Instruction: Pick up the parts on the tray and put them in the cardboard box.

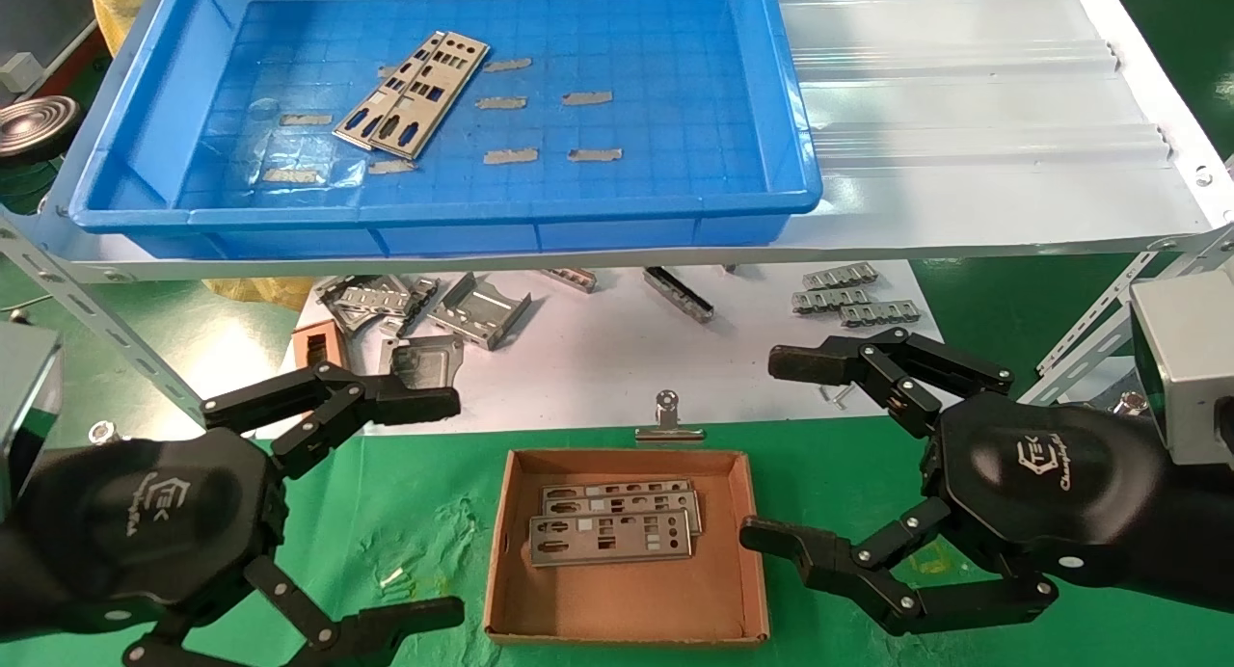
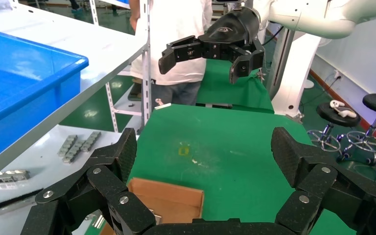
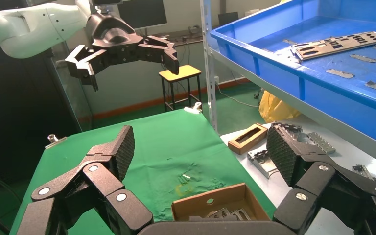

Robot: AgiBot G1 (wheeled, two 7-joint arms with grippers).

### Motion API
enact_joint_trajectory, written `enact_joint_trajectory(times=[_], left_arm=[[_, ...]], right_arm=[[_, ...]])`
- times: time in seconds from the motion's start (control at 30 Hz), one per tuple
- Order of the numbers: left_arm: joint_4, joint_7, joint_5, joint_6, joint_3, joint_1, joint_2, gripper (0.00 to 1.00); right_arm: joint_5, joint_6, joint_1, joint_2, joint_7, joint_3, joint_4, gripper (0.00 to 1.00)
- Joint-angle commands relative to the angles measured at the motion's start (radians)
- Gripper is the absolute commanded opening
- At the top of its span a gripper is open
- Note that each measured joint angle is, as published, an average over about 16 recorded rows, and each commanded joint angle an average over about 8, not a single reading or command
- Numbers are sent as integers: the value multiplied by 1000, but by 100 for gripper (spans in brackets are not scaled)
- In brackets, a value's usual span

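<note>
Two silvery punched plates [image 1: 413, 95] lie overlapping in the blue tray [image 1: 791, 118] on the upper shelf; they also show in the right wrist view [image 3: 335, 44]. The cardboard box [image 1: 742, 513] sits on the green cloth below and holds three plates [image 1: 612, 522]. My left gripper [image 1: 424, 503] is open and empty, to the left of the box. My right gripper [image 1: 776, 450] is open and empty, to the right of the box. The box also shows in the left wrist view [image 2: 174, 198] and the right wrist view [image 3: 210, 201].
Bent metal brackets [image 1: 477, 310], clip strips [image 1: 848, 296] and a small brown frame [image 1: 316, 344] lie on the white surface under the shelf. A binder clip [image 1: 667, 421] sits behind the box. Grey tape strips [image 1: 588, 97] are stuck in the tray. A slanted shelf strut [image 1: 106, 330] stands at left.
</note>
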Motion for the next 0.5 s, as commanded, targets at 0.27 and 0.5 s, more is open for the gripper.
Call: enact_joint_trajectory(times=[0.27, 0.5], left_arm=[[0, 0, 0, 0, 0, 0, 0, 100], [0, 0, 0, 0, 0, 0, 0, 100]], right_arm=[[0, 0, 0, 0, 0, 0, 0, 100], [0, 0, 0, 0, 0, 0, 0, 100]])
